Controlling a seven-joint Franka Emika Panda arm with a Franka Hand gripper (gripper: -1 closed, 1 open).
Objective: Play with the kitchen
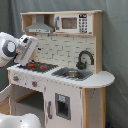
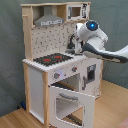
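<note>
The kitchen [image 1: 60,70] [image 2: 60,65] stands upright on a wooden floor [image 2: 112,107] in front of a grey curtain [image 1: 115,45], filling most of both exterior views. It is built of pale wood with white panels; no brand, label or lettering can be read anywhere on it, and the markings on the microwave [image 1: 74,23] panel at the top are only dark blurs. Beside the microwave, on the first exterior view's left, a grey hood [image 1: 39,26] [image 2: 49,20] hangs above the stovetop [image 1: 37,66] [image 2: 52,59], whose burners show red rings. The back wall [image 1: 60,50] carries a pale pegboard or tile pattern. A black faucet [image 1: 85,59] arches over a metal sink [image 1: 72,74] set in the white worktop. Knobs [image 2: 65,72] sit on the front panel below the burners. In the second exterior view the windowed oven door [image 2: 72,102] hangs open, swung out sideways. The white robot arm [image 1: 15,49] [image 2: 95,40] reaches in at worktop level, its wrist close to the stove and sink area; a blue light [image 2: 91,24] glows on one joint. The claw itself is apart.
</note>
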